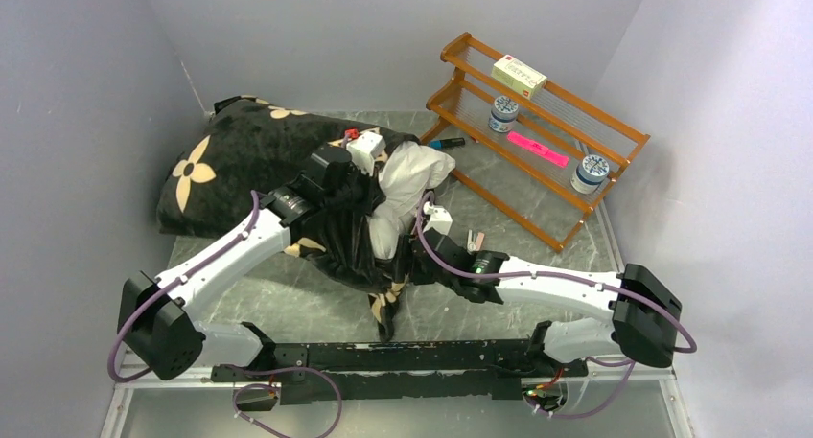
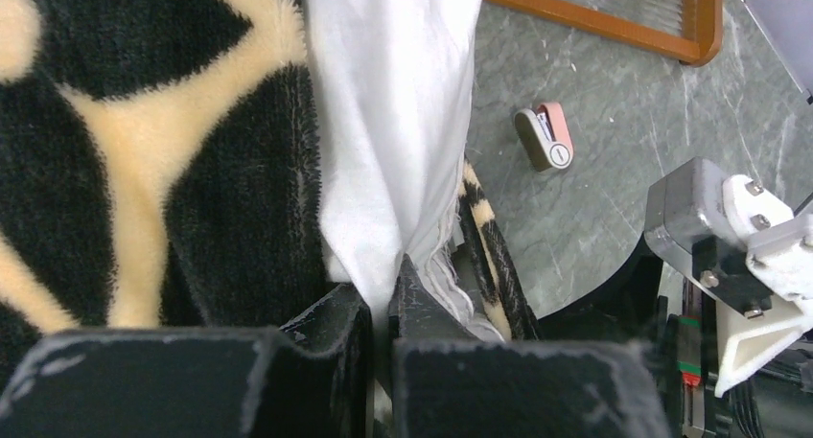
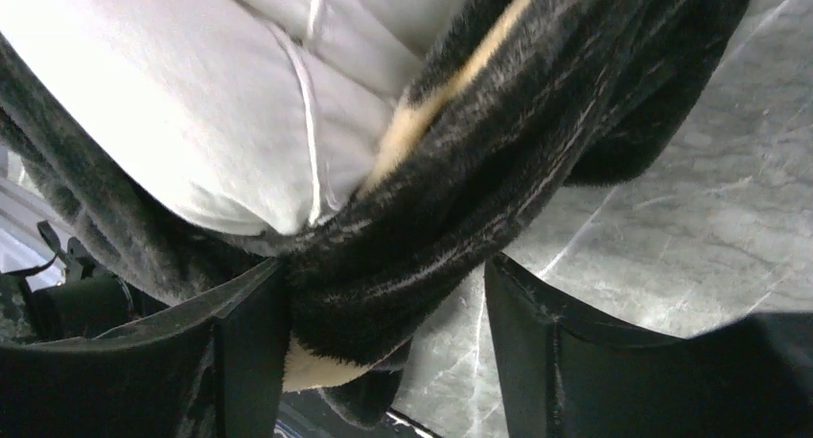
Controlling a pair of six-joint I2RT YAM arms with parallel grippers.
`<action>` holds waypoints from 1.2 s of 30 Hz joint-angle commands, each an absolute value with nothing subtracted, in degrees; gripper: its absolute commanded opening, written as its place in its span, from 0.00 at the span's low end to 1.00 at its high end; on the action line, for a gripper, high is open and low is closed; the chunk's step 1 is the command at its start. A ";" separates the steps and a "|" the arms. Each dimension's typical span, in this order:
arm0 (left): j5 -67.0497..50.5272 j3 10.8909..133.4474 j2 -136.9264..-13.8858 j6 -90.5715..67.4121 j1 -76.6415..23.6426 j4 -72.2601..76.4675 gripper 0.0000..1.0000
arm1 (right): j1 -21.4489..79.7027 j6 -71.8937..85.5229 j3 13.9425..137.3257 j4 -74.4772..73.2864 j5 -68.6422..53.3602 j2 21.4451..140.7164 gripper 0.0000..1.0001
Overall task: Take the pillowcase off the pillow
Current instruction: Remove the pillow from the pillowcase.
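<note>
- Nearest, both arms reach forward from their bases at the near edge of the grey marbled table (image 1: 288,304) and meet over its middle.
- On the right, the right gripper (image 3: 383,265) has its jaws apart, straddling a thick rolled fold of the pillowcase (image 3: 460,198). The fold presses against one finger (image 3: 244,333), while a gap of bare table shows before the other finger.
- Just above that fold in the right wrist view, the white pillow (image 3: 192,103) bulges out of the black plush, with a stitched seam running down it.
- Slightly farther in, the left gripper (image 2: 391,299) is pinched tight on a gathered bit of the pillow's white fabric, which rises from the closed jaws. The flower-printed plush lies just to the left of that fabric.
- A small pink-and-grey clip-like thing (image 2: 545,139) lies on the table near the pillow, apart from both grippers.
- From above, the exposed end of the pillow sticks out between the two wrists. The pillowcase is bunched and dark around it, and one loose flap hangs toward the near edge.
- Beyond, the rest of the pillowcase lies plump against the far-left corner, so most of the pillow is covered.
- Farthest right, a wooden rack (image 1: 537,122) stands against the wall, holding a box (image 1: 519,76), two jars (image 1: 502,113) and a flat pink item (image 1: 537,148).
</note>
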State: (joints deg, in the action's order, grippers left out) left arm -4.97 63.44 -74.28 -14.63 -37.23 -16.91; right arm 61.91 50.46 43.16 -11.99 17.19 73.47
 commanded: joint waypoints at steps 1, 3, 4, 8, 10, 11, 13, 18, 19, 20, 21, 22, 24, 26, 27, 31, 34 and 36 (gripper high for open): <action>-1.41 72.59 -73.92 -14.25 -34.36 -6.06 0.05 | 61.74 47.39 35.60 -26.03 15.01 72.68 0.64; -1.87 74.10 -74.74 -14.51 -33.97 -6.66 0.05 | 61.62 47.14 34.95 -25.84 15.37 72.42 0.63; -1.93 74.81 -75.05 -14.58 -33.70 -7.22 0.05 | 61.63 46.93 34.97 -25.83 15.69 72.38 0.62; -1.66 77.14 -75.09 -14.55 -31.79 -8.90 0.05 | 60.86 45.71 32.92 -23.49 15.40 71.01 0.60; -1.92 77.94 -74.62 -14.67 -30.79 -9.43 0.05 | 58.55 44.93 30.93 -21.43 13.00 69.81 0.56; -2.18 78.22 -74.50 -14.81 -30.50 -9.60 0.05 | 57.14 44.60 29.90 -20.51 11.98 69.18 0.52; -2.97 78.60 -74.28 -14.83 -30.25 -10.00 0.05 | 54.57 43.85 28.15 -18.79 9.84 68.01 0.42; -5.15 77.88 -73.41 -16.71 -29.89 -9.89 0.05 | 51.43 41.50 25.96 -14.12 4.98 66.99 0.06; -6.00 77.55 -73.19 -17.18 -29.88 -9.48 0.05 | 51.15 41.21 25.86 -13.28 4.28 67.24 0.02; -6.76 77.45 -72.98 -17.51 -29.84 -9.31 0.05 | 50.76 40.91 25.80 -12.73 3.70 67.54 0.00; -6.84 77.57 -72.87 -17.69 -29.76 -9.42 0.05 | 50.44 40.75 25.83 -12.28 3.40 67.80 0.00; -6.67 77.98 -72.76 -17.75 -29.65 -9.67 0.05 | 50.26 40.77 25.72 -11.90 3.20 68.03 0.00; -5.86 79.68 -72.84 -17.67 -28.99 -10.54 0.05 | 49.67 40.82 25.46 -11.33 2.77 68.70 0.00; -4.91 81.87 -73.08 -17.06 -28.74 -12.08 0.05 | 49.06 40.75 25.59 -11.38 2.26 69.33 0.00; -5.22 82.53 -73.20 -16.90 -28.74 -12.30 0.05 | 49.05 40.40 25.78 -11.31 2.01 68.88 0.00; -8.98 80.88 -72.98 -17.17 -28.74 -11.34 0.05 | 49.07 39.62 26.09 -8.16 0.28 62.00 0.01; -10.29 76.71 -72.31 -17.78 -28.74 -9.94 0.05 | 48.99 39.19 28.24 -5.29 -2.74 57.27 0.17; -11.15 74.43 -71.66 -18.21 -28.74 -8.79 0.05 | 49.02 39.47 31.35 -4.45 -3.62 55.74 0.25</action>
State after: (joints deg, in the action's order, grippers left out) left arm -7.66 75.68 -76.75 -17.32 -28.73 -20.45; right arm 49.17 40.40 25.67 -9.69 -0.49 59.48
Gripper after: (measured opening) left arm 0.080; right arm 0.198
